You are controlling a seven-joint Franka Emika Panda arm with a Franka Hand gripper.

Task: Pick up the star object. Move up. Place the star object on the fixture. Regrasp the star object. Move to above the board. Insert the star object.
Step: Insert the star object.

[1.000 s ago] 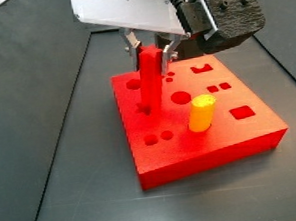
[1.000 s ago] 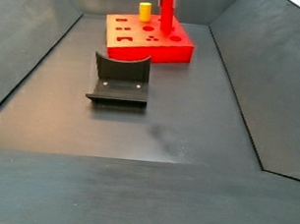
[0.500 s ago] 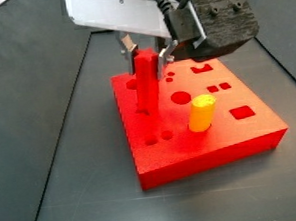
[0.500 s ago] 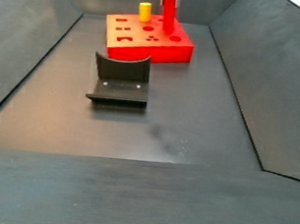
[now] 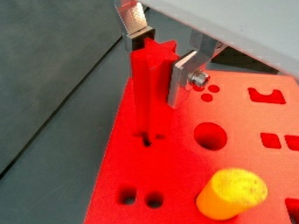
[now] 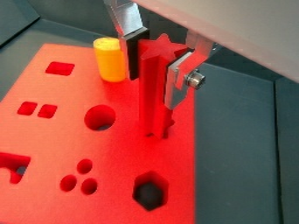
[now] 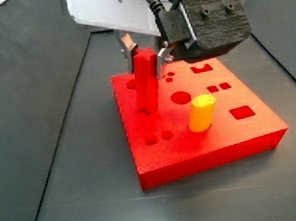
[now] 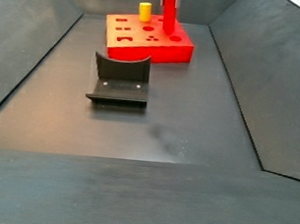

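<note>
Upright star object point(image 5: 149, 92), gripper point(image 5: 162, 54) jaws clamping top

The gripper point(image 5: 159, 54) hangs low from the arm, pointing straight down, its white body and dark wrist above it in a side view point(image 7: 146, 54). Both silver fingers point(image 6: 180, 76) stand upright and parallel, pressed against the star point(image 6: 156, 83) between them.
</note>
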